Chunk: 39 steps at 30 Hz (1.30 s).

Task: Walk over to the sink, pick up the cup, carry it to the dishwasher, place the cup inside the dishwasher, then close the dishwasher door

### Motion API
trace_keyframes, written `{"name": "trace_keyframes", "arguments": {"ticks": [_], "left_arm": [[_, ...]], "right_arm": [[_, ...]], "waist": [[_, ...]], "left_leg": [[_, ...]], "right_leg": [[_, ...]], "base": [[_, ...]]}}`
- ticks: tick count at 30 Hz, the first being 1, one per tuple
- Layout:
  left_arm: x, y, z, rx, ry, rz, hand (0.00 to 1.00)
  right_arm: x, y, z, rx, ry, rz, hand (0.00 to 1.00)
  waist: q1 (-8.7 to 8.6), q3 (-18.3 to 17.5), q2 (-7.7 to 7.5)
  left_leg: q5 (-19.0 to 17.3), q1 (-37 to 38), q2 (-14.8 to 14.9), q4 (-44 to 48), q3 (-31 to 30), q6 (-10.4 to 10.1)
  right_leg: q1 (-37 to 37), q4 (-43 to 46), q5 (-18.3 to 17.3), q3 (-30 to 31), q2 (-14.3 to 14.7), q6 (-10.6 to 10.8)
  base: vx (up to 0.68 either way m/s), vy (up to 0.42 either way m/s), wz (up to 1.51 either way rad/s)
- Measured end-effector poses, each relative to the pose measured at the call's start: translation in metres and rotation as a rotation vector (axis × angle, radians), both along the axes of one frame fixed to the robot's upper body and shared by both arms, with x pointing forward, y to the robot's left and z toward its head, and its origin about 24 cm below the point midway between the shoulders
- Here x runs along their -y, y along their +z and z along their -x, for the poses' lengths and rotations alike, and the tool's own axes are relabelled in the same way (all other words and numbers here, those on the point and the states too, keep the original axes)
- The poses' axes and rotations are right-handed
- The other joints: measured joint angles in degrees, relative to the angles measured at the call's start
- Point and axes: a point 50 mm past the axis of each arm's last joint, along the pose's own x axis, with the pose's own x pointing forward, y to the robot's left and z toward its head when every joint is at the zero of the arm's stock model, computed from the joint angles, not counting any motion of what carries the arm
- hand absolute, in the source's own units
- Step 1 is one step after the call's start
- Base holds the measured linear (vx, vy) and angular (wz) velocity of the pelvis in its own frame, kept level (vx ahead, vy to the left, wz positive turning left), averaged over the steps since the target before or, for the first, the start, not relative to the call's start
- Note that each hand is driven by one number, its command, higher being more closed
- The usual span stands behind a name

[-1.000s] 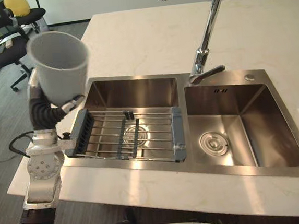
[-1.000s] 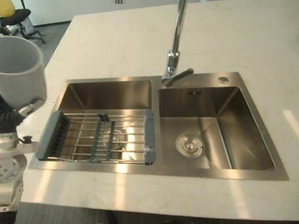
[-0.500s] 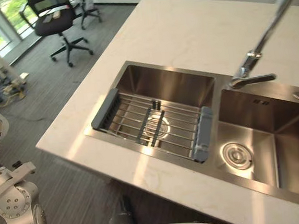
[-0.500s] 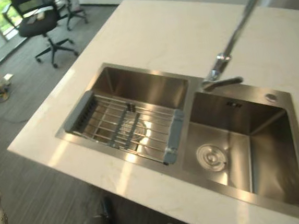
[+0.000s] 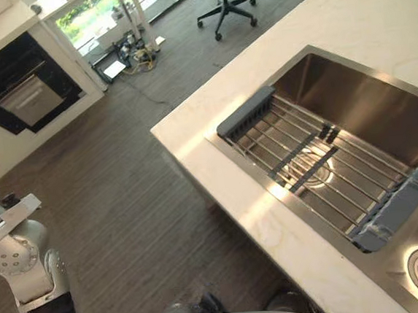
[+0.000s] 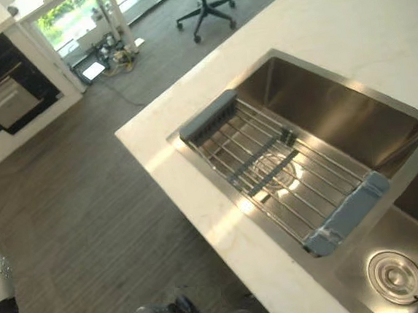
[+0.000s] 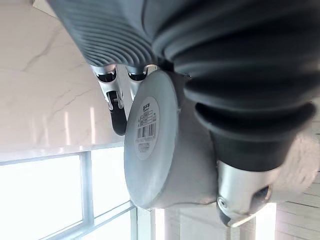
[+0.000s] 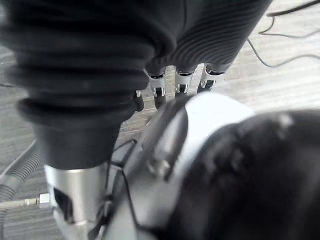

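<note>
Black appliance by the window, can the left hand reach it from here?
Probably not yet: open floor lies between the appliance and the left hand, which holds the cup.

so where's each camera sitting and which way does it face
Left eye view: on the head, looking down at the sink rack and counter corner; left arm at lower left.
Right eye view: same head, same rack and counter, slightly aside.
Left wrist view: on the left wrist, looking along the left hand, fingers curled round the cup.
Right wrist view: on the right wrist, along the right hand toward the floor.
</note>
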Motion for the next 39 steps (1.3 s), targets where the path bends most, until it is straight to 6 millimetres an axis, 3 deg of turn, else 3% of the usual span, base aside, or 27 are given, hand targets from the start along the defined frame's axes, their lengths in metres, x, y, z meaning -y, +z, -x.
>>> {"name": "trace_keyframes", "arguments": {"ticks": [3,6,8,9,10,11,14,15,16,17,18,19,21,23,25,28,29,34,39], "left_arm": [[0.004,-0.004,-0.002,-0.016,-0.036,0.012,1.0],[0.008,-0.026,-0.002,-0.129,-0.094,0.075,1.0],[0.02,-0.041,-0.004,-0.195,-0.156,0.114,1.0],[0.033,-0.049,-0.01,-0.226,-0.229,0.131,1.0],[0.04,-0.052,-0.013,-0.239,-0.266,0.137,1.0],[0.053,-0.059,-0.018,-0.269,-0.335,0.137,1.0],[0.079,-0.068,-0.025,-0.31,-0.479,0.124,1.0],[0.084,-0.069,-0.025,-0.317,-0.498,0.121,1.0],[0.09,-0.072,-0.027,-0.334,-0.532,0.127,1.0],[0.092,-0.071,-0.027,-0.34,-0.548,0.119,1.0],[0.093,-0.072,-0.027,-0.352,-0.573,0.126,1.0],[0.094,-0.078,-0.027,-0.382,-0.584,0.155,1.0],[0.1,-0.092,-0.023,-0.458,-0.628,0.21,1.0],[0.108,-0.108,-0.023,-0.543,-0.668,0.224,1.0],[0.114,-0.118,-0.024,-0.591,-0.697,0.222,1.0],[0.118,-0.126,-0.024,-0.627,-0.721,0.218,1.0],[0.121,-0.142,-0.025,-0.678,-0.76,0.197,1.0],[0.121,-0.142,-0.025,-0.677,-0.758,0.197,1.0],[0.117,-0.149,-0.029,-0.703,-0.74,0.202,1.0]], "right_arm": [[0.002,0.0,0.003,-0.031,0.008,0.018,0.0],[-0.001,-0.001,0.0,-0.05,0.029,0.019,0.0],[-0.001,-0.001,0.008,-0.078,0.043,0.024,0.0],[-0.005,-0.002,0.015,-0.088,0.032,0.017,0.0],[-0.008,-0.003,0.018,-0.095,0.033,0.012,0.0],[-0.016,-0.005,0.026,-0.105,0.042,-0.005,0.0],[-0.03,-0.007,0.048,-0.12,0.049,-0.024,0.0],[-0.03,-0.006,0.05,-0.122,0.052,-0.018,0.0],[-0.03,-0.006,0.05,-0.114,0.079,-0.005,0.0],[-0.034,-0.007,0.046,-0.1,0.118,-0.011,0.0],[-0.031,-0.006,0.036,-0.075,0.185,0.003,0.0],[-0.029,-0.006,0.031,-0.07,0.213,0.007,0.0],[-0.018,-0.003,0.008,-0.016,0.298,0.042,0.0],[-0.014,0.001,-0.029,0.072,0.419,0.052,0.0],[-0.022,0.004,-0.05,0.13,0.479,0.032,0.0],[-0.029,0.003,-0.056,0.147,0.504,-0.007,0.0],[-0.037,0.002,-0.056,0.118,0.626,-0.069,0.0],[-0.037,0.002,-0.056,0.117,0.625,-0.07,0.0],[-0.039,0.001,-0.053,0.117,0.586,-0.081,0.0]], "waist": [[0.44,0.0,-0.07],[2.42,1.4,-2.31],[2.53,1.4,-2.3],[1.92,1.5,-2.24],[1.77,1.5,-2.22],[0.92,1.6,-2.39],[-0.82,1.7,-3.75],[-0.86,1.8,-3.89],[-0.88,1.7,-4.37],[-0.87,1.4,-7.17],[-0.81,2.1,-7.46],[-0.8,1.7,-7.57],[0.07,0.1,-5.93],[1.28,0.0,-4.57],[1.22,0.1,-5.27],[1.26,0.1,-6.78],[0.36,-0.1,-8.63],[0.32,-0.1,-8.68],[0.19,0.1,-8.76]], "left_leg": [[0.1,2.8,-2.4,-7.7,-1.9,-1.2],[1.2,3.3,-4.9,-10.7,-6.9,-1.2],[1.2,3.6,-5.9,-11.2,-11.6,-0.7],[1.3,3.4,-6.0,-11.2,-15.8,0.4],[1.5,3.0,-6.0,-11.1,-18.2,0.5],[1.8,2.2,-6.2,-11.0,-23.5,0.6],[1.2,0.9,-7.6,-11.2,-31.1,1.3],[1.2,0.8,-7.8,-11.4,-31.5,1.3],[-0.1,0.8,-8.7,-11.6,-32.7,-0.5],[-0.1,0.0,-9.9,-8.5,-31.9,0.5],[0.6,-2.0,-10.6,-4.4,-30.4,3.6],[0.2,-1.6,-10.9,-4.7,-30.3,3.1],[1.0,-1.4,-10.2,-7.4,-29.5,2.2],[4.2,0.2,-8.8,-10.8,-28.0,1.7],[4.9,1.2,-8.0,-11.5,-28.0,1.8],[5.4,1.3,-7.0,-11.6,-27.8,1.5],[5.1,2.9,-5.7,-11.8,-28.0,-0.3],[5.2,2.6,-5.6,-11.8,-28.0,-0.3],[6.2,0.4,-4.8,-11.4,-28.0,-0.5]], "right_leg": [[2.7,2.0,-0.3,-3.7,-0.7,0.2],[4.6,1.2,1.1,-2.3,-0.8,0.1],[4.0,3.4,2.9,6.4,-0.7,-2.7],[2.5,4.2,0.9,15.4,1.3,-2.5],[2.1,3.5,-0.7,20.3,3.3,-1.5],[1.7,1.9,-2.9,29.9,7.6,-0.5],[1.6,-1.4,-5.8,44.1,14.4,3.3],[1.6,-2.1,-6.1,45.1,15.0,3.9],[1.8,-4.9,-5.9,45.5,15.7,4.2],[1.7,-7.7,-6.1,45.3,13.0,3.7],[1.4,-5.9,-4.1,44.5,11.4,7.0],[1.6,-5.8,-3.7,44.4,10.9,7.0],[2.5,-9.5,-2.0,44.0,11.9,6.2],[4.7,-14.8,1.5,43.2,13.9,6.3],[6.7,-17.0,2.4,42.8,15.0,6.0],[7.5,-18.8,2.9,42.7,16.2,5.2],[10.7,-22.4,3.4,42.0,17.8,4.3],[10.7,-22.9,3.7,42.0,18.0,4.2],[10.9,-26.8,6.5,41.5,19.2,3.7]], "base": [[-0.17,0.192,0.97],[-0.15,0.066,0.8],[-0.06,0.065,1.18],[-0.04,0.062,1.49],[-0.05,0.038,1.97],[-0.02,-0.015,1.76],[0.02,-0.032,2.19],[0.06,-0.034,1.77],[0.09,-0.023,1.33],[0.1,-0.051,1.46],[0.08,-0.054,0.96],[0.07,-0.07,0.77],[0.07,-0.046,0.23],[0.05,-0.1,-0.07],[0.02,-0.121,-0.04],[0.01,-0.101,-0.06],[0.01,-0.047,-0.04],[0.0,0.0,0.0],[-0.01,-0.022,0.03]]}}
